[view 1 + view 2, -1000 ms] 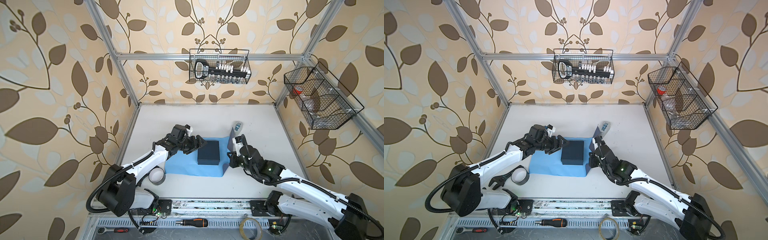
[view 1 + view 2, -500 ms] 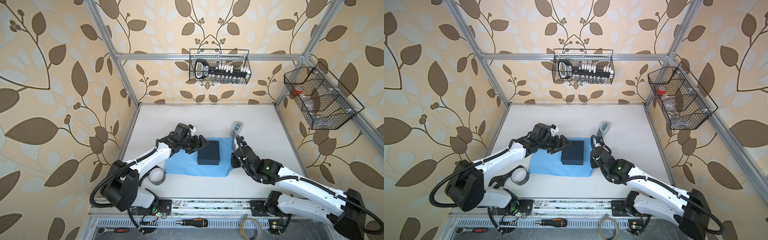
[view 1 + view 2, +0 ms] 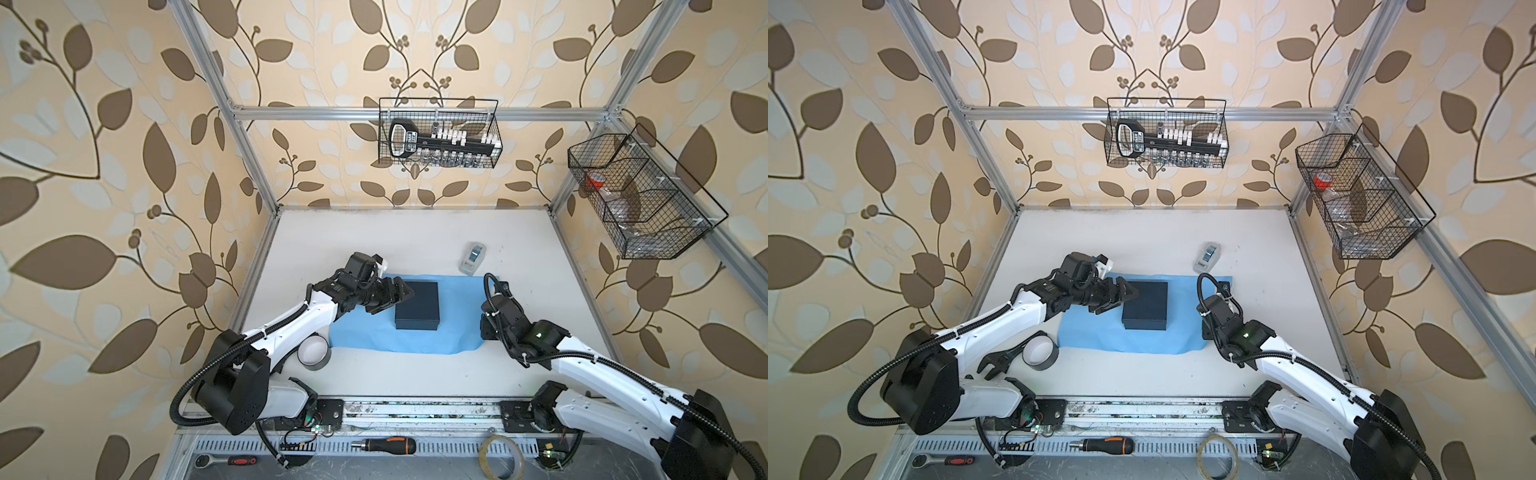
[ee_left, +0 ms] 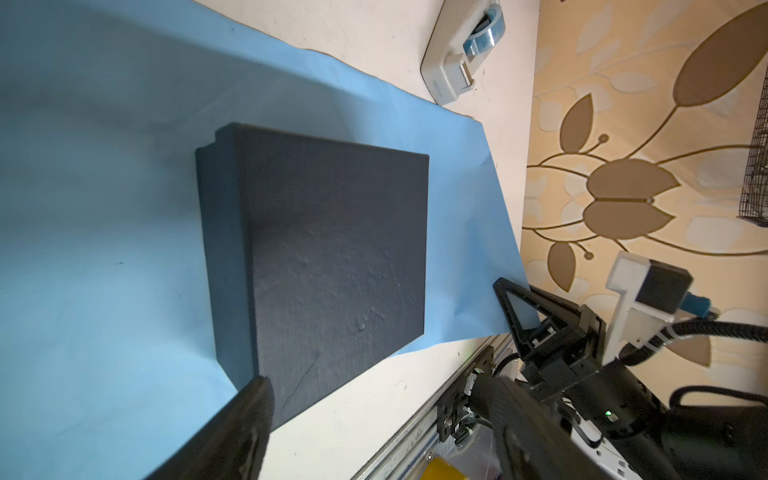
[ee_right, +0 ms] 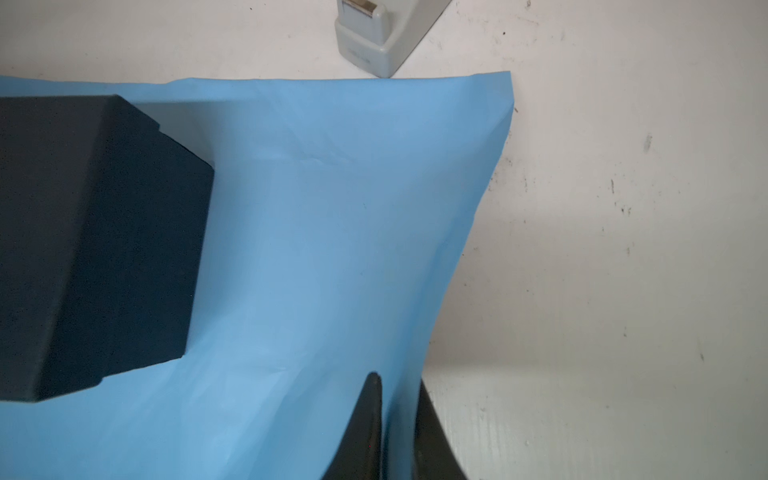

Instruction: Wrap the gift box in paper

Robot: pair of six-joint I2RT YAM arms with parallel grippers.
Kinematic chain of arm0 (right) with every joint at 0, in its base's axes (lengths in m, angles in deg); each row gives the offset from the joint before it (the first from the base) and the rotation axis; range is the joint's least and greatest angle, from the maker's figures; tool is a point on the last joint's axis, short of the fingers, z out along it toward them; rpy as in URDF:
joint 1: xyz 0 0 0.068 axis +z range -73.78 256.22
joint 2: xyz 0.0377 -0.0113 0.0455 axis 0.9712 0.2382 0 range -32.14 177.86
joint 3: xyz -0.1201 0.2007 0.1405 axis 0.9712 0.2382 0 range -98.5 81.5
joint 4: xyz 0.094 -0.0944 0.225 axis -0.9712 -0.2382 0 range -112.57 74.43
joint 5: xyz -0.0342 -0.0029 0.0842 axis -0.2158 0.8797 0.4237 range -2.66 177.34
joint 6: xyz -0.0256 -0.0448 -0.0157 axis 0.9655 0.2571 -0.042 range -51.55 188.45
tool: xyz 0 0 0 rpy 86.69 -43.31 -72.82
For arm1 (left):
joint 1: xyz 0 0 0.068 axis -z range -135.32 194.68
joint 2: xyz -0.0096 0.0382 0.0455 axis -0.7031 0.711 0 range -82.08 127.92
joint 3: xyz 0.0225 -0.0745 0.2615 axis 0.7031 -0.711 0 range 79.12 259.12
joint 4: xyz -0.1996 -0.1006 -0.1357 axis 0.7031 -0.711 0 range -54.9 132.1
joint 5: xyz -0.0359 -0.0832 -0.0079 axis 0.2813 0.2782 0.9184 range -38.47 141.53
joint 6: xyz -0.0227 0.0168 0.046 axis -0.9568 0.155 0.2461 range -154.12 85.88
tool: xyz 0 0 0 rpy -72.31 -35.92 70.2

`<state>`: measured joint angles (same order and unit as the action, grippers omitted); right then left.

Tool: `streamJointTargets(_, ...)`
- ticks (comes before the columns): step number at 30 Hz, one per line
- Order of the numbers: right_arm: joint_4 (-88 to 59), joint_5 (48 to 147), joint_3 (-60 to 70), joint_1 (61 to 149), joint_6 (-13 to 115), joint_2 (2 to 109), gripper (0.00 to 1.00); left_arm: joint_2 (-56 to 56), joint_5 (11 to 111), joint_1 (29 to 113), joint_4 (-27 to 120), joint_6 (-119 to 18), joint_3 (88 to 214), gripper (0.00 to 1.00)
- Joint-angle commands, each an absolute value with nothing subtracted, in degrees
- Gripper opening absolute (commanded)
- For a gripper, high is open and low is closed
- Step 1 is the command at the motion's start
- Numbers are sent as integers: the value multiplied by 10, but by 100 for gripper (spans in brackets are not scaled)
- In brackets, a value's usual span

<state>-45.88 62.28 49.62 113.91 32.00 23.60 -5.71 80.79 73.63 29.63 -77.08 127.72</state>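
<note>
Right flap of paper (image 3: 365, 332) lies flat again.
Right gripper (image 5: 397, 399) barely parted round its edge, left gripper (image 3: 395, 296) wide open beside box (image 3: 417, 304); fold likely needs redoing.

Overhead stereo pair; wrist views close over paper (image 4: 104, 249)

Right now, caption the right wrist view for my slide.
The right hand straddles the edge of the paper; gift box alongside, tape dispenser beyond.

Grey tape dispenser (image 3: 472, 258) on table (image 3: 415, 232), back right. Duct tape roll (image 3: 314, 365) front left, wrench (image 3: 995, 361) just beside it. Screwdriver (image 3: 384, 444), ratchet (image 3: 226, 460) and clear tape ring (image 3: 482, 451) on front ledge (image 3: 449, 446). Back basket (image 3: 440, 104) holds socket set (image 3: 440, 141); side basket (image 3: 665, 232) holds red tape (image 3: 1322, 180).
</note>
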Motion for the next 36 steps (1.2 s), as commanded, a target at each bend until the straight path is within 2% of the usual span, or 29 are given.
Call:
streamJointTargets(1,-457,622,515,1125,317,245,15,-76,794,740,290,-750,1277,83)
streamJointTargets(12,-452,649,541,1087,305,264,18,-78,792,740,288,-749,1276,83)
streamJointTargets(19,-461,620,533,1089,299,264,11,-76,787,740,279,-742,1278,83)
streamJointTargets(23,-460,529,509,1174,331,224,5,-78,780,739,267,-744,1279,83)
streamJointTargets(26,-443,500,493,1237,364,207,2,-78,783,739,258,-746,1286,83)
streamJointTargets(30,-409,515,475,1281,399,211,2,-79,792,739,253,-749,1298,83)
streamJointTargets(36,-337,543,440,1334,431,252,1,-68,828,746,282,-763,1315,74)
